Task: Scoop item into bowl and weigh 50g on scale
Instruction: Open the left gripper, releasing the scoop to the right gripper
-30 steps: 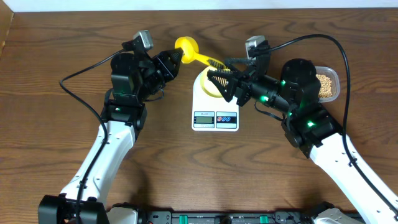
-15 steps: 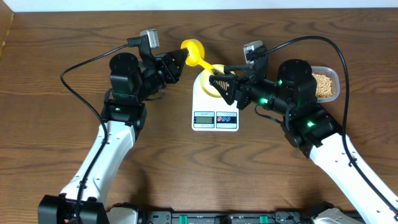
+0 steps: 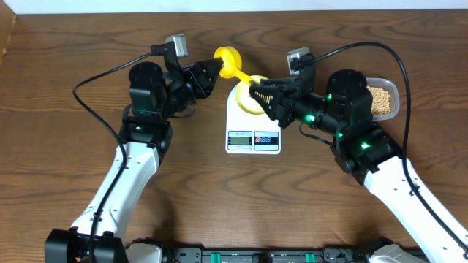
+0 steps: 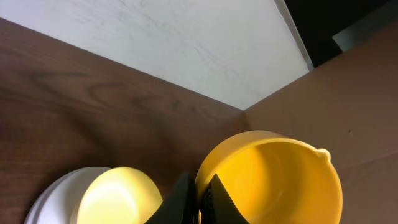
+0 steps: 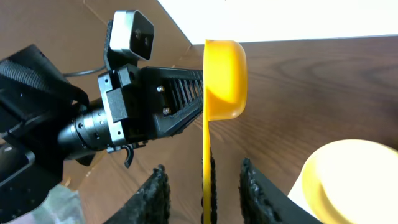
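My left gripper (image 3: 213,71) is shut on the rim of the yellow measuring scoop (image 3: 227,58) and holds it in the air behind the scale. The left wrist view shows the fingers (image 4: 200,194) pinching the empty scoop cup (image 4: 273,180). My right gripper (image 3: 259,89) is open, its fingers (image 5: 202,169) on either side of the scoop handle (image 5: 206,149) without touching it. The pale yellow bowl (image 3: 246,102) sits on the white scale (image 3: 253,139) and looks empty (image 4: 118,199). The beans (image 3: 382,100) lie in the clear tub at the right.
The clear plastic tub (image 3: 393,88) stands at the far right, partly behind my right arm. The table's back edge meets a white wall (image 4: 186,43). Cables run over both arms.
My left gripper has shifted the scoop slightly to the right. My right gripper has partly closed, and its fingers still straddle the scoop handle.
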